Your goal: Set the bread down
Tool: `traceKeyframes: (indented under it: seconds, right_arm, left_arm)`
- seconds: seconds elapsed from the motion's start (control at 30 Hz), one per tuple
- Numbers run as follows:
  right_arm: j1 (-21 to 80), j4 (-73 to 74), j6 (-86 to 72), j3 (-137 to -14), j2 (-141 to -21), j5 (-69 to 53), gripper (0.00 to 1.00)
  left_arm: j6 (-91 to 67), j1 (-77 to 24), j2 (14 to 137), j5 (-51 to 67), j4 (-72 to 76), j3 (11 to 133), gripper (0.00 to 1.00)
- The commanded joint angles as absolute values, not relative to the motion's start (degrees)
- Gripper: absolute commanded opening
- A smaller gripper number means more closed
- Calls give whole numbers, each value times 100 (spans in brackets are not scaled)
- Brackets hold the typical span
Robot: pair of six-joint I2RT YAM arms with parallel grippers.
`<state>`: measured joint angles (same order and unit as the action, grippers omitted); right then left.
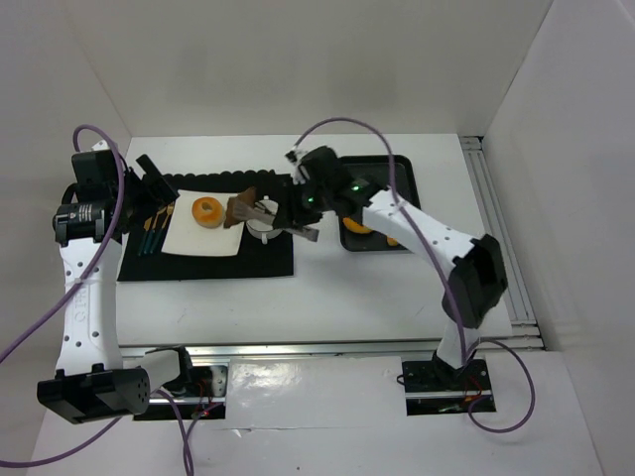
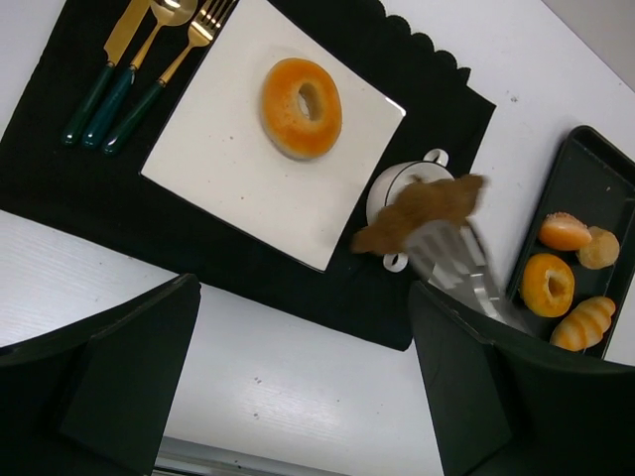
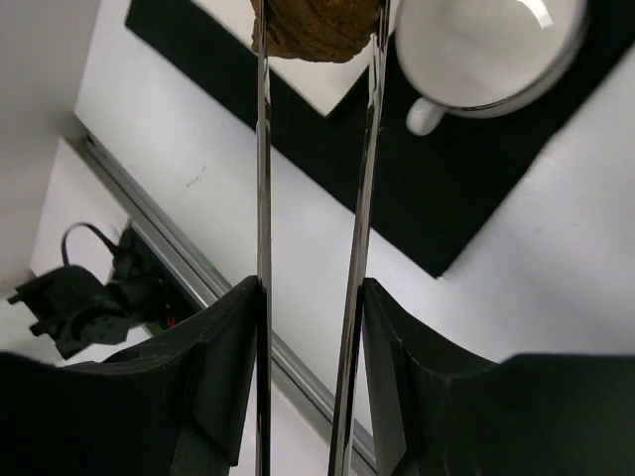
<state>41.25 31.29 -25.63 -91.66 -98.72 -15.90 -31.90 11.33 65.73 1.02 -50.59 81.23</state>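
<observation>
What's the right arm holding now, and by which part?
The right gripper clamps metal tongs across both blades, well behind the tips, which pinch a brown bread piece. The left gripper holds nothing.

no readable text, no readable labels, no brands, no numbers or signs in any view

Bright, even overhead light washes the white table (image 1: 377, 297) and walls (image 1: 298, 69), leaving only soft, short shadows. In the left wrist view the bread (image 2: 422, 210) and tongs (image 2: 461, 268) smear, probably from motion blur, while the plate (image 2: 228, 178) is sharp; in the right wrist view the cup (image 3: 486, 50) glares white and the dark foreground is underexposed.
</observation>
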Motion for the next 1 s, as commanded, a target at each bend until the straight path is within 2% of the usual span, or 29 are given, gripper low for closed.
traceKeyframes:
  seconds: [0.0,0.37,0.43,0.5,0.57,0.73,0.97]
  right_arm:
    - [4569,2962,-2382,-9702,-10377,-1564,35]
    - [4887,2777,-2382,-10519,-11539,-1512,37]
    - [4939,2830,-2382,-10625,-11715,-1512,47]
    - [4939,2900,-2382,-10740,-11716,-1512,52]
    - [4939,2953,-2382,-10802,-11716,-1512,61]
    - [4939,3015,-2382,-10802,-11339,-1292,65]
    - [4825,3199,-2382,-10854,-10943,-924,65]
  left_arm:
    - [-3261,1169,6407,-53,-5010,8341,100]
    - [-3261,1169,6346,-105,-5010,8288,100]
    - [-3209,1169,6346,-105,-5010,8288,100]
    - [-3208,1169,6346,-105,-5010,8288,100]
    - [-3208,1169,6346,-158,-5010,8288,100]
    - [-3208,1169,6346,-158,-5010,8288,100]
    - [-3208,1169,6346,-105,-5010,8235,100]
